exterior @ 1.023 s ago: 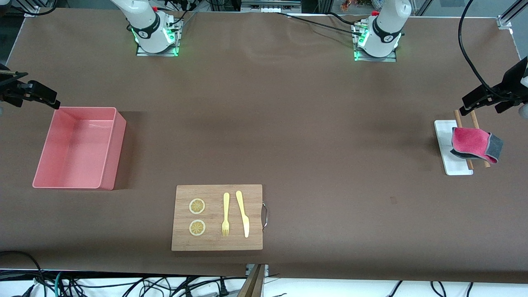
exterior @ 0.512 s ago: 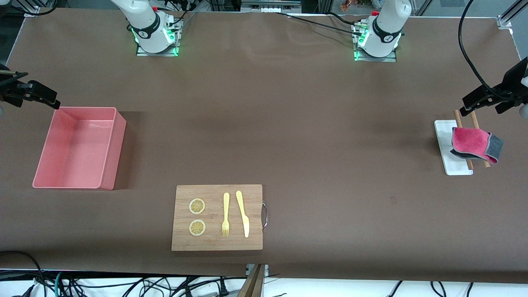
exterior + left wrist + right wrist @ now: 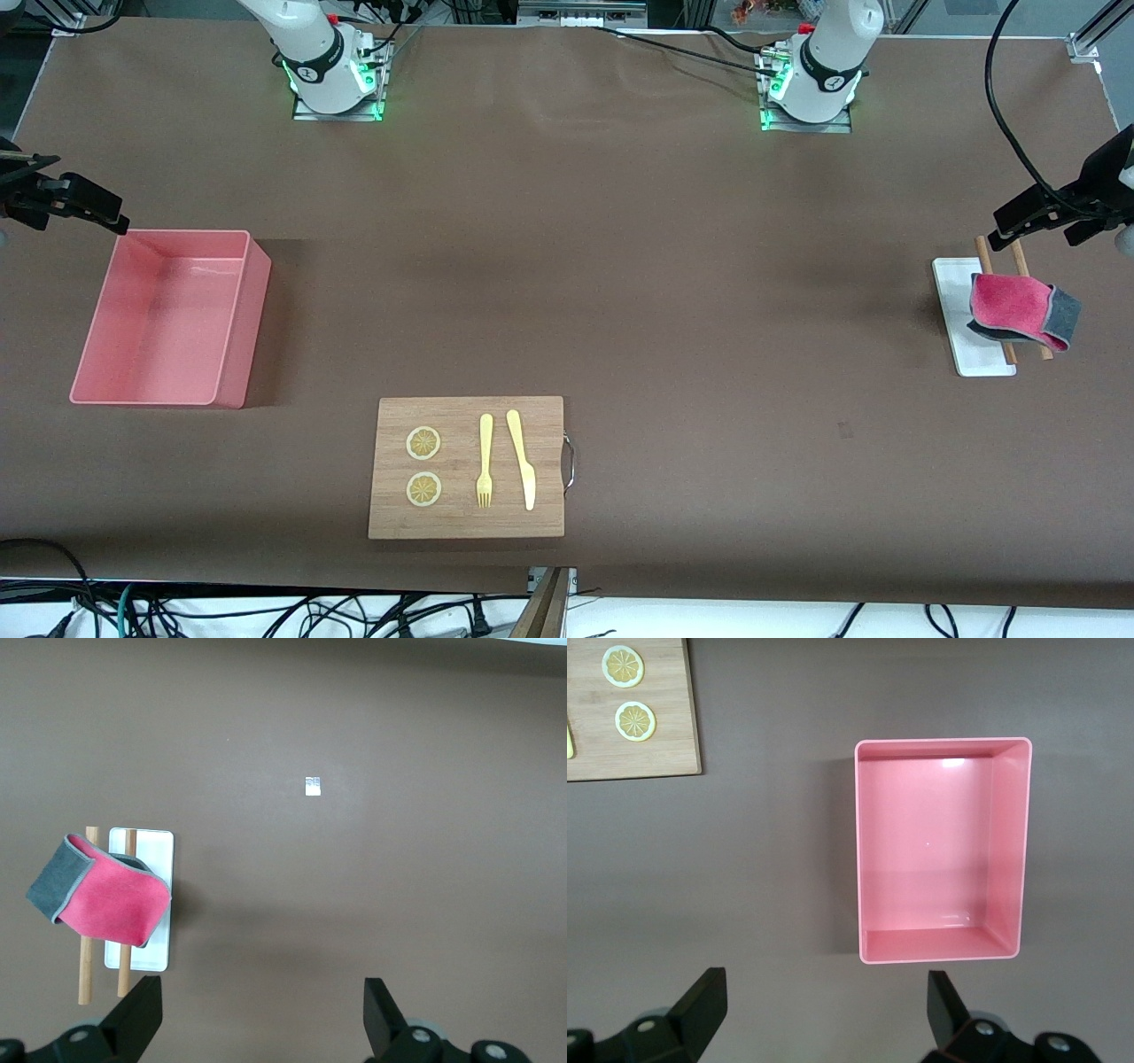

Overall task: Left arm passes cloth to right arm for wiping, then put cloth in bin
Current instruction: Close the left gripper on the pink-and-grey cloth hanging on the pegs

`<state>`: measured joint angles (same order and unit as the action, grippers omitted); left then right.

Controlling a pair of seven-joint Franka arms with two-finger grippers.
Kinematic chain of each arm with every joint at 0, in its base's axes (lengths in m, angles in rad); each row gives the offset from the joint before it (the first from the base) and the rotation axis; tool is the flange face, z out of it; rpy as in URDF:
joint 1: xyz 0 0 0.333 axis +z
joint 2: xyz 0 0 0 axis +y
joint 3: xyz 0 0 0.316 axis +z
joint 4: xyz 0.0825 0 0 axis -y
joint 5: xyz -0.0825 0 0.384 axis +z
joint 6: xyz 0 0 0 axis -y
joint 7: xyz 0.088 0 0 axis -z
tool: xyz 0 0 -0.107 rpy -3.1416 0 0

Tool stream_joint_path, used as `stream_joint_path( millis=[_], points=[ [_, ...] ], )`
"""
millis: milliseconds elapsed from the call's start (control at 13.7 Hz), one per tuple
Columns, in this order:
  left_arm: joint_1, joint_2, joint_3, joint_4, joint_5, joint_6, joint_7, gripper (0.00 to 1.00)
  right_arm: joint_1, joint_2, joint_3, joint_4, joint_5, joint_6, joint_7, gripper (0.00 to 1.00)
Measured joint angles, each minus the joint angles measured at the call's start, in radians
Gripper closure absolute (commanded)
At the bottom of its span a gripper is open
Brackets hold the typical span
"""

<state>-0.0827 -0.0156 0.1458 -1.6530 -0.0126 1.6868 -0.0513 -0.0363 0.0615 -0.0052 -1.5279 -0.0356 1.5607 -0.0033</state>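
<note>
Starting point only: your left gripper (image 3: 257, 1019), fingers spread and empty, hovers near the untouched cloth (image 3: 1019, 310) draped on sticks; right gripper (image 3: 819, 1019), also spread, waits beside the empty bin (image 3: 232, 372).

Matt brown covering over the bench (image 3: 673, 266), smooth, faintly creased toward the arm bases' edge. Soft napped cloth (image 3: 1019, 310), fuzzy crimson-pink on one face, dark grey on the other, stitched grey border. Bare wooden sticks (image 3: 983, 252) under it, plain and unvarnished. Smooth white tray (image 3: 952, 292), flat, plastic-looking, slight sheen. Glossy pink plastic bin (image 3: 1010, 850), highlight glinting on one inside wall. Pale wooden board (image 3: 465, 523), visible grain, satin finish, thin metal wire handle (image 3: 570, 461) at one end. Yellow fork (image 3: 485, 461) and knife (image 3: 523, 461), smooth, plastic-looking. Matt black claw fingers (image 3: 133, 1023).
</note>
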Motion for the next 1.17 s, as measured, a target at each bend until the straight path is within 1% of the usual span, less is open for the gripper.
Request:
stream_joint_path(
  millis=[950, 1169],
  points=[
    [0.005, 0.016, 0.007, 0.000, 0.000, -0.039, 0.013, 0.00, 0.000, 0.000, 0.000, 0.000, 0.000, 0.000, 0.000, 0.00],
    [0.026, 0.041, 0.010, -0.001, 0.000, -0.040, 0.014, 0.00, 0.000, 0.000, 0.000, 0.000, 0.000, 0.000, 0.000, 0.00]
  ],
)
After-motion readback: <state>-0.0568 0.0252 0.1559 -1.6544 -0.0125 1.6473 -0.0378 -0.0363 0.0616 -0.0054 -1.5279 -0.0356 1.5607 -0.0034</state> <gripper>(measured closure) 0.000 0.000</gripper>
